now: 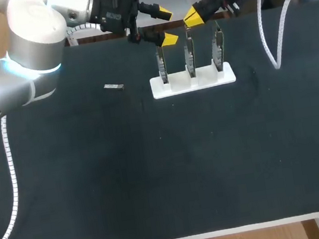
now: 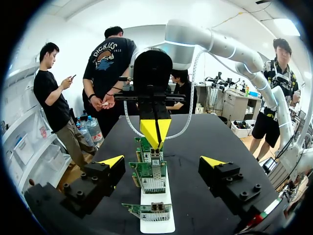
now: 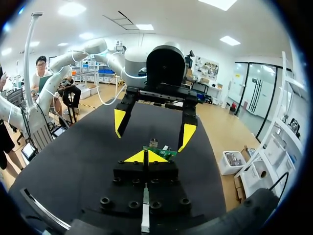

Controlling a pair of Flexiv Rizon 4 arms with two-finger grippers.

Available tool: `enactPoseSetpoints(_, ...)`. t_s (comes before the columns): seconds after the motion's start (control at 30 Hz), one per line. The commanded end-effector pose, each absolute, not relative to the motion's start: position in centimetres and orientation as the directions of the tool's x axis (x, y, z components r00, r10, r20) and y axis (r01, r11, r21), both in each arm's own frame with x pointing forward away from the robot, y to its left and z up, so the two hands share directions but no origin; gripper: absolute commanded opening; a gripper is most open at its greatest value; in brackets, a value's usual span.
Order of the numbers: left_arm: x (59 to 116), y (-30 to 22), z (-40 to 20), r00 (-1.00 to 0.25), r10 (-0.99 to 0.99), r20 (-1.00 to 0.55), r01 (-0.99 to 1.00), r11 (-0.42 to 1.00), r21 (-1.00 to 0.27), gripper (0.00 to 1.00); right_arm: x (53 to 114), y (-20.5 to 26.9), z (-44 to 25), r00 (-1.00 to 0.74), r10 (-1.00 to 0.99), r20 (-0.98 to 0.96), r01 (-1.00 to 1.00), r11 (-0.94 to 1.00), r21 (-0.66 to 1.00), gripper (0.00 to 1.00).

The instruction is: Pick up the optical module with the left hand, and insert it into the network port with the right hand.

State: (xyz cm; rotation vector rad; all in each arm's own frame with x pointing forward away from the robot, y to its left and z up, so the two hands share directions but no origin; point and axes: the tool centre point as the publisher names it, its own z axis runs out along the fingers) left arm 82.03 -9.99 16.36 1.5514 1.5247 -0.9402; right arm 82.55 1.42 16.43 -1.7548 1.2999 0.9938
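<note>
The module (image 1: 114, 87) lies loose on the bench (image 1: 156, 180), left of the white stand (image 1: 193, 82) and well apart from both claws, so the pickup looks not yet begun. The left claw (image 1: 165, 26) hangs wide open above the stand's left board (image 1: 162, 65). The right claw (image 1: 192, 17), tips pinched together and apparently empty, hangs above the middle board (image 1: 189, 55). Grasp, handover and insertion all remain.

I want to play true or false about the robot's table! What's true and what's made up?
1. The left claw is open. True.
2. The optical module is held in the left claw. False: it lies on the table, apart from both claws.
3. Three boards stand upright on the white base. True.
4. The right claw is wide open. False: its yellow tips are shut together.
</note>
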Motion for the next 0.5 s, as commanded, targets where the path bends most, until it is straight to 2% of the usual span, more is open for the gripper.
enactPoseSetpoints(0.03, 82.3, -10.1, 16.4, 0.020, 0.449, -0.893, 1.000, -0.010, 0.017, 1.00, 83.1, 1.4, 16.1, 0.185, -0.408, -0.894, -0.968, -0.234, -0.094, 0.00)
enactPoseSetpoints(0.5, 82.3, -10.1, 16.4, 0.020, 0.449, -0.893, 1.000, -0.010, 0.017, 1.00, 83.2, 1.1, 15.0, 0.159, -0.418, -0.894, -0.971, -0.230, -0.065, 0.00)
